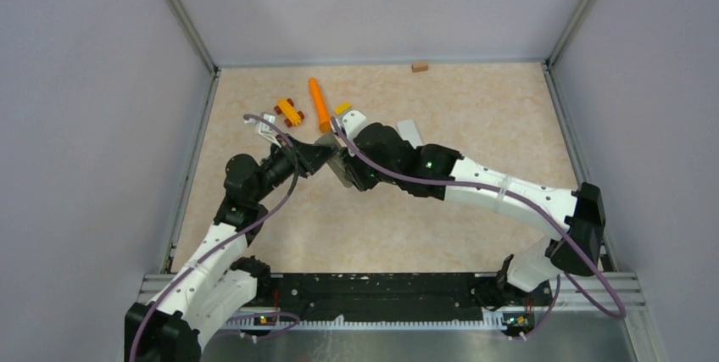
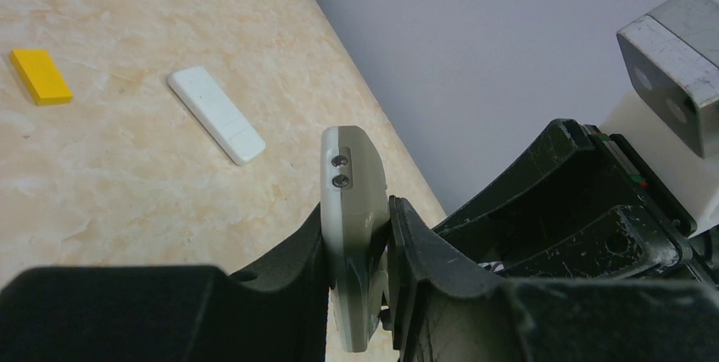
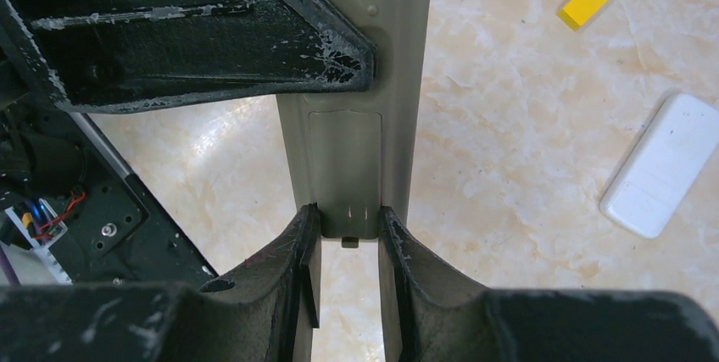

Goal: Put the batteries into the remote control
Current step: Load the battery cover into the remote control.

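A grey-green remote control [image 2: 354, 201] hangs above the table between both arms, near the middle [image 1: 342, 172]. My left gripper [image 2: 356, 209] is shut on its broad faces, and its end with two small screws sticks out past the fingers. The right wrist view shows the remote's back [image 3: 356, 82] with its battery cover [image 3: 344, 167]. My right gripper [image 3: 348, 218] is shut across the cover's lower end, one fingertip on each side, with a small tab showing in the gap. The batteries are out of view.
A white slim remote-like slab [image 2: 216, 114] [image 3: 661, 164] lies flat on the table to the right of the grippers. Further back are a yellow block [image 2: 40, 76] [image 3: 588, 0], an orange carrot-shaped piece [image 1: 320, 99], a yellow-and-red toy [image 1: 289, 112] and a small brown block [image 1: 419, 66].
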Robot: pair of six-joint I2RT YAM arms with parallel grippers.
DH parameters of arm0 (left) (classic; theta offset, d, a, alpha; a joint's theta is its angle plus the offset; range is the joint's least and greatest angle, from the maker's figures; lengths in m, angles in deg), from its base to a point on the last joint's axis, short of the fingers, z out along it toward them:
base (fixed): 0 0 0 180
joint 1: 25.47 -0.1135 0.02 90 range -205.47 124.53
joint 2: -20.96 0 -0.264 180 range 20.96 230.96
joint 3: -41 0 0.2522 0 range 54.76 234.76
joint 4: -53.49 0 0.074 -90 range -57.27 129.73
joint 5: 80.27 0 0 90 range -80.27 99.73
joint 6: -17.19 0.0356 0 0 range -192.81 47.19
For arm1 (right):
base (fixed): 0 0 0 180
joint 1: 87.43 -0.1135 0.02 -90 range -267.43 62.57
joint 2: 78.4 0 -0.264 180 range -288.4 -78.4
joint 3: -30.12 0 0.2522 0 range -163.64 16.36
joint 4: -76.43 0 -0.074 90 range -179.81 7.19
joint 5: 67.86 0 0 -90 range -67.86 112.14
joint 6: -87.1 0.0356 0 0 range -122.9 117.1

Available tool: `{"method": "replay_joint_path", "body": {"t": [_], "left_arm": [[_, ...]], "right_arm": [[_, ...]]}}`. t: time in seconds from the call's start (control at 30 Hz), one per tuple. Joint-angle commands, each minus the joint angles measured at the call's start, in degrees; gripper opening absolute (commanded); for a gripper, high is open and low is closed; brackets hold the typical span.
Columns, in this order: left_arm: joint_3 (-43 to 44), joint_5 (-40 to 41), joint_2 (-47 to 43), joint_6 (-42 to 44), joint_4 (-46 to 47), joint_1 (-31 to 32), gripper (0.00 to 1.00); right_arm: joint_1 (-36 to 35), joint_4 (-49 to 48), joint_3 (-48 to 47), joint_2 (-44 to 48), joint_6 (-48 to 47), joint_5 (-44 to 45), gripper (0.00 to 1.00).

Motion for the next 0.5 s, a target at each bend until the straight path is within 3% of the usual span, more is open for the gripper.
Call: {"method": "replay_joint_path", "body": {"t": [0.0, 0.27, 0.47], "left_arm": [[2.6, -5.1, 0.4, -1.8, 4.9, 0.4, 0.0], [0.4, -6.9, 0.0, -8.9, 7.4, 0.4, 0.0], [-6.1, -6.1, 0.1, -18.1, 16.3, 0.4, 0.0]], "right_arm": [[-0.8, -0.3, -4.5, -1.4, 1.2, -2.2, 0.16], [0.2, 3.4, -9.0, -4.0, 3.3, -6.8, 0.2], [1.1, 6.0, -9.9, -5.8, 4.7, -10.7, 0.27]]}}
